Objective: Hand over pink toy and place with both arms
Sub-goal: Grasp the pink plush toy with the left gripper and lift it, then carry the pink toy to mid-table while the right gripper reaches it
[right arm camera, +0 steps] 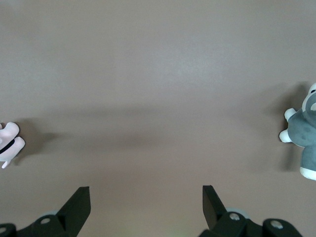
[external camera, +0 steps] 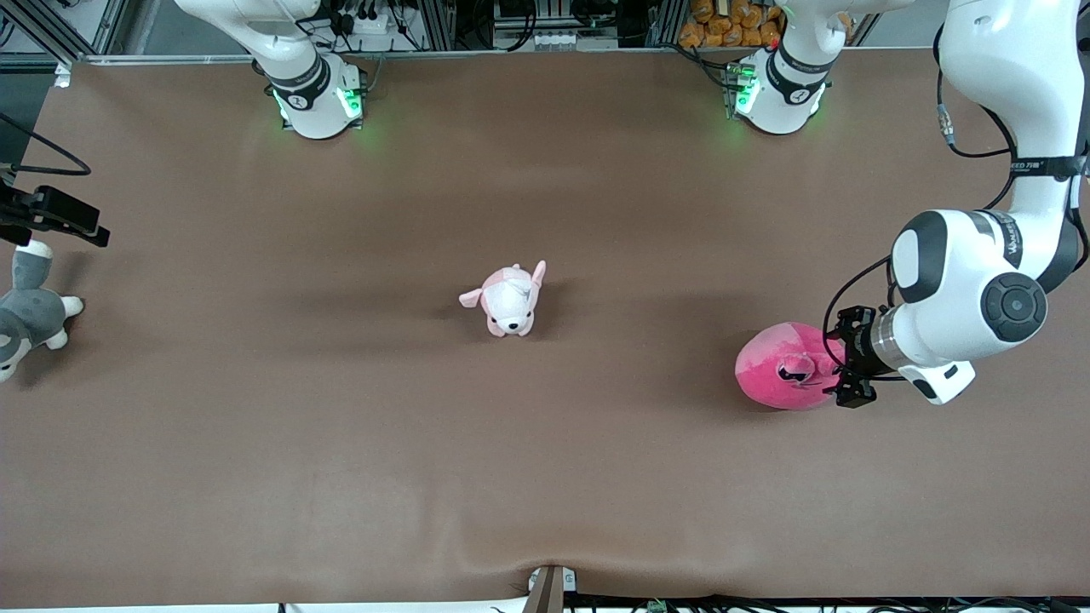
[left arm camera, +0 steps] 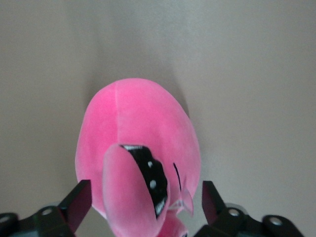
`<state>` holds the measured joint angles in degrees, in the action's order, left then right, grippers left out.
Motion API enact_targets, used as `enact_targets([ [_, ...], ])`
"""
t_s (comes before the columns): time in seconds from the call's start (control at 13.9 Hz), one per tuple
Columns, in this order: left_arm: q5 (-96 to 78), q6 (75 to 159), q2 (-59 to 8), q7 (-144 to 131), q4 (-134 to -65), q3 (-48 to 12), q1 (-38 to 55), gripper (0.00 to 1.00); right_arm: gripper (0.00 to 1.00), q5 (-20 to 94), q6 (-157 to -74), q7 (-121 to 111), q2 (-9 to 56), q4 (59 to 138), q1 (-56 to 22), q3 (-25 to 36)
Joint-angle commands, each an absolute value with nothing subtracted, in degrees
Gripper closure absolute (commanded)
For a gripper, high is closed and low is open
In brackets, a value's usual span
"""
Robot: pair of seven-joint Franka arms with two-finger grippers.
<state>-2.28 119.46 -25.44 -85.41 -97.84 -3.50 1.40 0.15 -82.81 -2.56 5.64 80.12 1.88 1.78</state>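
The pink toy [external camera: 779, 375], a round hot-pink plush with dark eyes, lies on the brown table toward the left arm's end. My left gripper [external camera: 830, 368] is down at the toy, open, with one finger on each side of it. In the left wrist view the toy [left arm camera: 133, 128] fills the gap of the left gripper [left arm camera: 146, 190], and the fingers [left arm camera: 79, 200] stand a little off its sides. My right gripper [right arm camera: 146, 197] is open and empty, high over bare table. It shows in the front view.
A pale pink-and-white puppy plush [external camera: 508, 300] stands mid-table and shows in the right wrist view [right arm camera: 9, 140]. A grey-and-white plush [external camera: 30, 311] lies at the right arm's end and also shows there [right arm camera: 303, 143]. My right gripper shows above it in the front view.
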Motion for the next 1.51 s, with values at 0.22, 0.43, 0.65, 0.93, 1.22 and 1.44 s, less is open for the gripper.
enact_targets([
  [0.22,-3.1,120.8,-24.2,-86.6,-99.1,-3.7,-0.6,1.00,0.00,10.2,-82.4,10.8,6.9,79.1,2.5,0.9],
  [0.43,-3.2,120.1,-22.2,-86.6,-98.6,-3.9,-0.4,1.00,0.00,16.1,-82.9,18.8,7.7,78.8,2.2,0.9],
  [0.65,-2.9,119.9,-19.4,-86.2,-98.2,-5.4,0.3,1.00,0.00,16.3,-83.0,31.0,7.7,78.5,-0.7,0.7],
  [0.93,-2.8,119.9,-14.8,-92.3,-96.5,-11.7,0.3,1.00,0.00,23.4,-84.7,56.9,8.3,78.5,-5.5,0.7],
  [1.22,-2.6,120.0,-15.7,-114.6,-89.6,-20.6,1.8,1.00,0.00,26.5,-94.5,87.5,10.5,78.5,-15.4,0.8],
  [1.44,-2.1,120.0,-18.4,-125.0,-84.4,-20.5,9.5,1.00,0.00,26.5,-101.6,106.7,13.9,78.5,-22.8,0.8],
])
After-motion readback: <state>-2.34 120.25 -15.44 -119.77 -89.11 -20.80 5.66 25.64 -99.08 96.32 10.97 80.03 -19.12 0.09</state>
